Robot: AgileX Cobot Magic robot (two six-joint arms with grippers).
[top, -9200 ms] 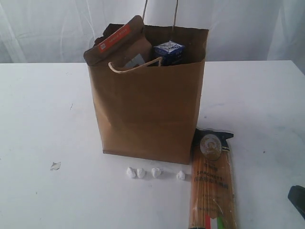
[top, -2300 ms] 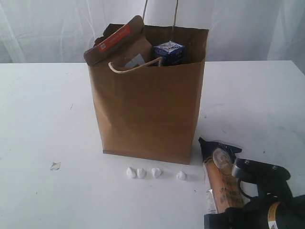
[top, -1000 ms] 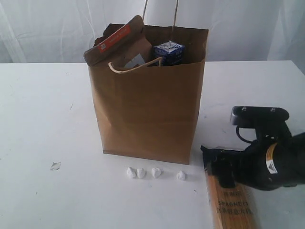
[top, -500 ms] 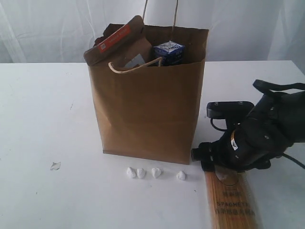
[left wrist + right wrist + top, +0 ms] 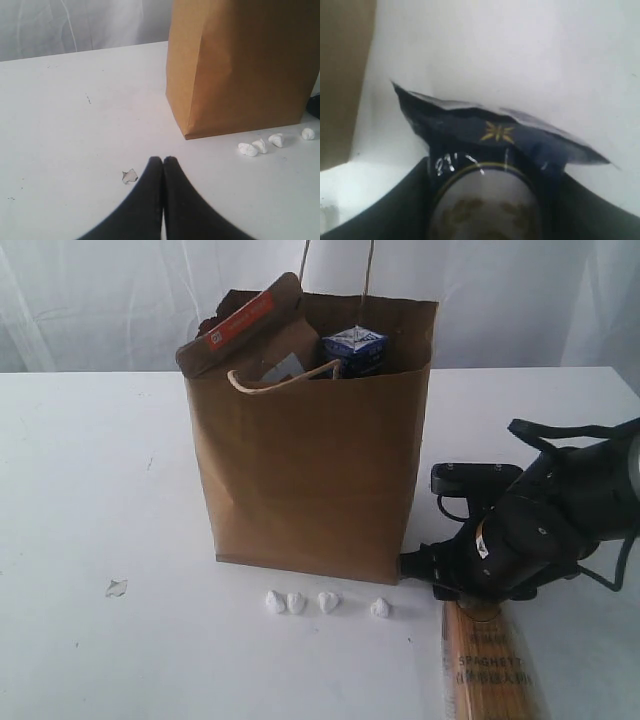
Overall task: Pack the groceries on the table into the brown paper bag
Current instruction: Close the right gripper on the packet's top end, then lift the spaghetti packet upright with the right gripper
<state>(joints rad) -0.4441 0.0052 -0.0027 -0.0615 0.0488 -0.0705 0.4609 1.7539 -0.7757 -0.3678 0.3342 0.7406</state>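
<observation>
Left gripper (image 5: 162, 162): fingertips pressed together, holding nothing, positioned over the table (image 5: 60, 110).

Right gripper (image 5: 487, 210): fingers straddle the dark top end of the spaghetti packet (image 5: 490, 670). It cannot be determined whether they clamp it.

The packet lies on the table at 4 o'clock from the brown paper bag (image 5: 310, 480). The bag stands upright and contains the brown-orange foil pouch (image 5: 245, 335) and the small blue-white carton (image 5: 355, 348).
</observation>
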